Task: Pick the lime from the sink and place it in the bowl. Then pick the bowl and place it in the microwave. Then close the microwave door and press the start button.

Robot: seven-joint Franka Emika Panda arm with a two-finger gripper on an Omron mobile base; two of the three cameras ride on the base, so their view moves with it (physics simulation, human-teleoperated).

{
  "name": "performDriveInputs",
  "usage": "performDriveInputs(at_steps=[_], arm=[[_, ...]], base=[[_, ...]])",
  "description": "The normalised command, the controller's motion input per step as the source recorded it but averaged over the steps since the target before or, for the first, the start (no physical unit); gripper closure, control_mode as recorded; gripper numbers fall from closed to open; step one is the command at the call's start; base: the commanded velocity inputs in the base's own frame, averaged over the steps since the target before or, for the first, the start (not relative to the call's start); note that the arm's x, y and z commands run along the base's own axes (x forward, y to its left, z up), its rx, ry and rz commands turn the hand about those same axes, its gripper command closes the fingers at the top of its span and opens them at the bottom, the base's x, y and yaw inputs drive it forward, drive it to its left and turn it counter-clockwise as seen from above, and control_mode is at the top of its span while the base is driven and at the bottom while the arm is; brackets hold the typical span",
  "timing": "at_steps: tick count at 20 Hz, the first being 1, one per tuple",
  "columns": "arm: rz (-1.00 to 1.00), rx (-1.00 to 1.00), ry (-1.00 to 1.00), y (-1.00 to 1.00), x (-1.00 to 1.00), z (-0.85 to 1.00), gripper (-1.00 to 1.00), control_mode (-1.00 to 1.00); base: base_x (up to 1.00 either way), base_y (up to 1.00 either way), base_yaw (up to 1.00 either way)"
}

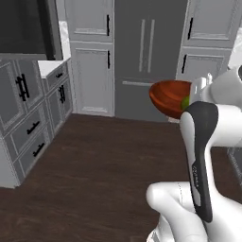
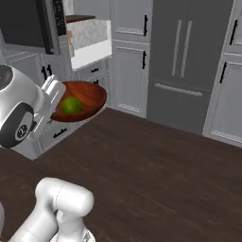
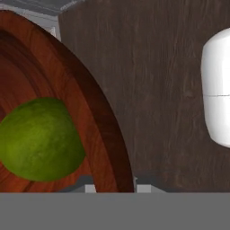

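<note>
Judging by the frames, the first step is finished: the lime (image 2: 71, 105) is seen lying inside the bowl (image 2: 90, 97), which is carried in the air above the dark wooden floor (image 2: 156, 165), well clear of any tabletop. The bowl's rim is pinched by the claw (image 3: 114, 187), whose tips are closed on either side of it in the hand view. Left to be done: the bowl must be set in the microwave, its door shut, and start pressed.
</note>
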Motion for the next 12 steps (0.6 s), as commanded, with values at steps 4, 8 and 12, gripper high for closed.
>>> performDriveInputs(at_steps=[4,8,12], arm=[[0.0,0.0,0.0,0.0,0.0,0.0,1.0,1.0],[0.0,0.0,0.0,0.0,0.0,0.0,1.0,1.0],[0.0,0.0,0.0,0.0,0.0,0.0,1.0,1.0]], base=[[1.0,-0.9,0.46],[1.0,-0.86,0.52],[1.0,-0.74,0.61]])
